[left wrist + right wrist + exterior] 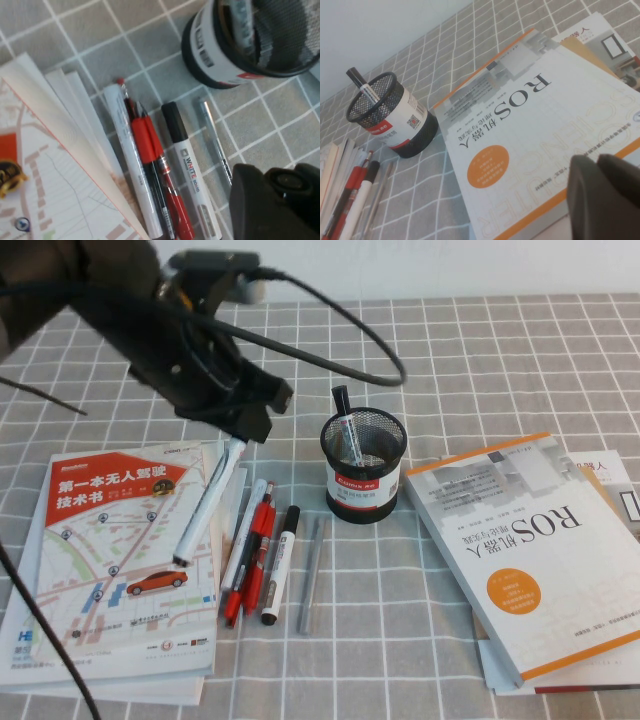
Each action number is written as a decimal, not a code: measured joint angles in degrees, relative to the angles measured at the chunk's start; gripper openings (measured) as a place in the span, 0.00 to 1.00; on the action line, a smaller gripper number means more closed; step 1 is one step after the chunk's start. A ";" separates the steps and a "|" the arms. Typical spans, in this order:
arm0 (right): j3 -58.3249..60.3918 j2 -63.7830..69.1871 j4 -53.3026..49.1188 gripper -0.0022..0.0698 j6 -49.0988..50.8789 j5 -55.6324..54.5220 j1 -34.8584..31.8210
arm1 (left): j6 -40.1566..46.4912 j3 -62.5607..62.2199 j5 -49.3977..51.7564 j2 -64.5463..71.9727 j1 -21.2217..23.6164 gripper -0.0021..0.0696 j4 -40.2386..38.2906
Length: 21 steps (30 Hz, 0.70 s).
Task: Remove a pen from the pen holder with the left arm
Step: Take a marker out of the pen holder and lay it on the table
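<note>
While the left end effector (245,432) is pinching a white pen (208,502), tilting it clear of the pen holder (364,465), the right end effector (604,196) is waiting over the book (530,125), grip unclear.

You've got a grey tablecloth (480,350) with white checks, black mesh pen holder (385,440) with a red-white label (355,490), white pen (208,502), 2 red pens (260,540), white book (520,540) edged orange.
</note>
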 joint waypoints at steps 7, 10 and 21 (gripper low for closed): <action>0.00 0.00 0.00 0.01 0.00 0.00 0.00 | -0.09 7.53 -6.92 0.40 7.42 0.19 -6.51; 0.00 0.00 0.00 0.01 0.00 0.00 0.00 | -0.23 7.87 -8.91 2.27 8.57 0.19 -7.24; 0.00 0.00 0.00 0.01 0.00 0.00 0.00 | -0.82 7.96 -16.27 14.03 8.57 0.19 -17.09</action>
